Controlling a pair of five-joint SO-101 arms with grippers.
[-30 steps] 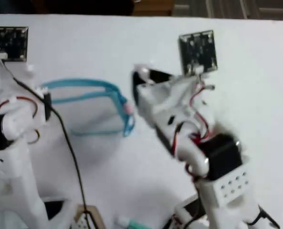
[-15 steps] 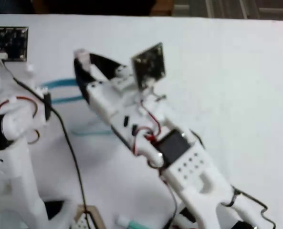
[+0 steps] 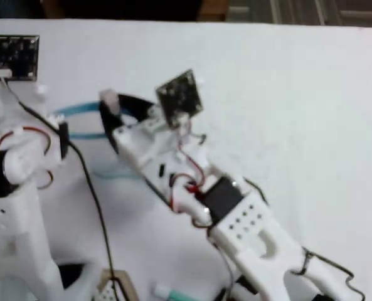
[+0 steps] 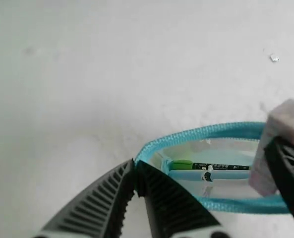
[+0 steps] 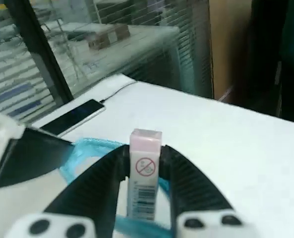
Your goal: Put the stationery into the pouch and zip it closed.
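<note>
Right gripper (image 5: 144, 151) clamps eraser (image 5: 144, 173), sleeve showing barcode and prohibition symbol. Left gripper (image 4: 135, 167) pinches pouch (image 4: 206, 131) rim; inside, apparently pens (image 4: 208, 167).

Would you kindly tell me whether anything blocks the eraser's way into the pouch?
Nothing visible does. The right gripper holds the eraser at the open mouth of the pouch, which the left gripper pinches at one end. A pen lies inside.
</note>
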